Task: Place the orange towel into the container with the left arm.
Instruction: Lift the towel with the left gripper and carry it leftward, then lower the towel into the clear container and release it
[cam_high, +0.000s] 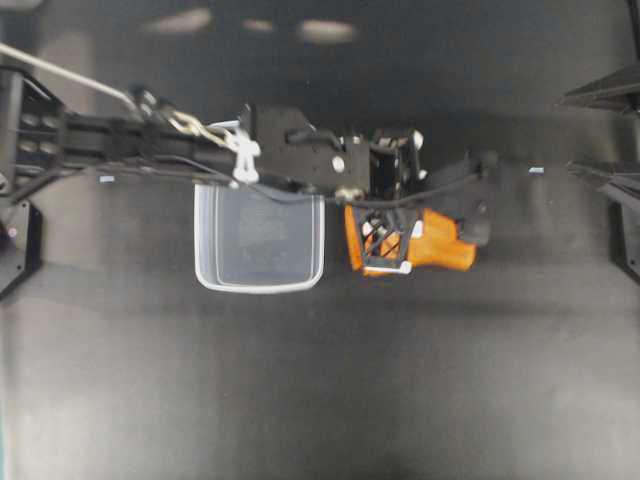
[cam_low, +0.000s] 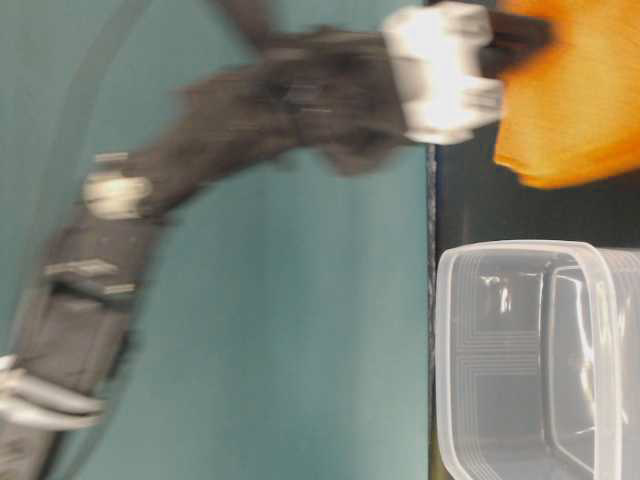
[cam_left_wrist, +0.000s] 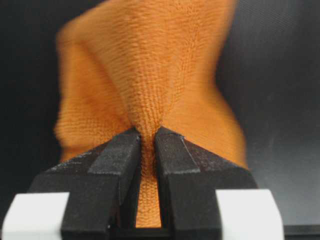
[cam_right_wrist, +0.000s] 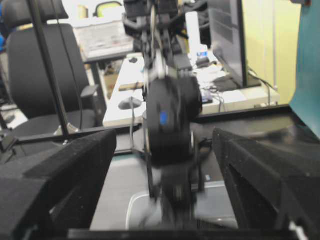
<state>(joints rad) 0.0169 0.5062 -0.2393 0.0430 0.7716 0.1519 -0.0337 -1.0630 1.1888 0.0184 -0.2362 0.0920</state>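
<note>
While the orange towel (cam_left_wrist: 150, 85) is pinched at a bunched ridge between the black pads (cam_left_wrist: 117, 165) of the left gripper (cam_left_wrist: 146, 150), the jaws are seen drawn nearly together with a fold of cloth squeezed between them, so a grip on the fabric is held. Seen from overhead, the towel (cam_high: 440, 245) is held bunched just above the dark tabletop (cam_high: 320, 400) just beside the container (cam_high: 260, 255), on the side away from the left arm's (cam_high: 150, 135) base, and none of it is inside the tub yet. The container (cam_low: 540, 360) is shown empty and upright at table level, with the cloth (cam_low: 580, 100) near its rim but apart from it. For the step in hand, a clean lift is called for: the towel should be raised high enough that its hanging corners clear the thick rim before it is carried back over the container. A low drag would likely nudge or tip the light tub. Release is best made once the cloth hangs over the middle of the container, so the loose folds drop inside rather than drape over the edge. The right gripper (cam_right_wrist: 165, 195) is held wide open and empty, well apart from the container.
</note>
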